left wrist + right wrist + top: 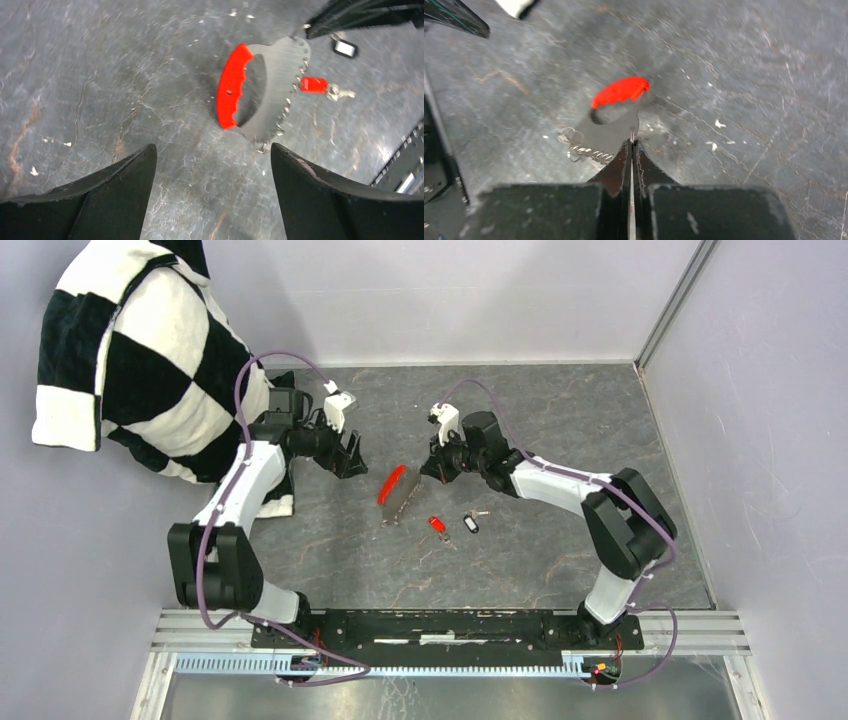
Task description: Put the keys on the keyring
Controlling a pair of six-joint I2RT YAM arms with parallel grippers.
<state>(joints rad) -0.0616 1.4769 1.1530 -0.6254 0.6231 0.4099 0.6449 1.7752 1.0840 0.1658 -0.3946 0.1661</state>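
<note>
The keyring's bright red fob [395, 484] is held up above mid-table with its grey metal part and short chain [287, 105]; it also shows in the right wrist view [619, 91]. My right gripper [432, 468] is shut [631, 142] on a thin silvery edge at the keyring's far end. The red-headed key [436, 526] and the black-headed key [471, 524] lie loose on the table just in front of the fob, and both show in the left wrist view, red [314, 84] and black [345, 48]. My left gripper [348, 455] is open and empty [212, 146], left of the fob.
A black-and-white checkered cloth [140, 350] hangs over the back left corner, beside the left arm. Grey walls close the table at the back and right. The arms' mounting rail [450, 625] runs along the near edge.
</note>
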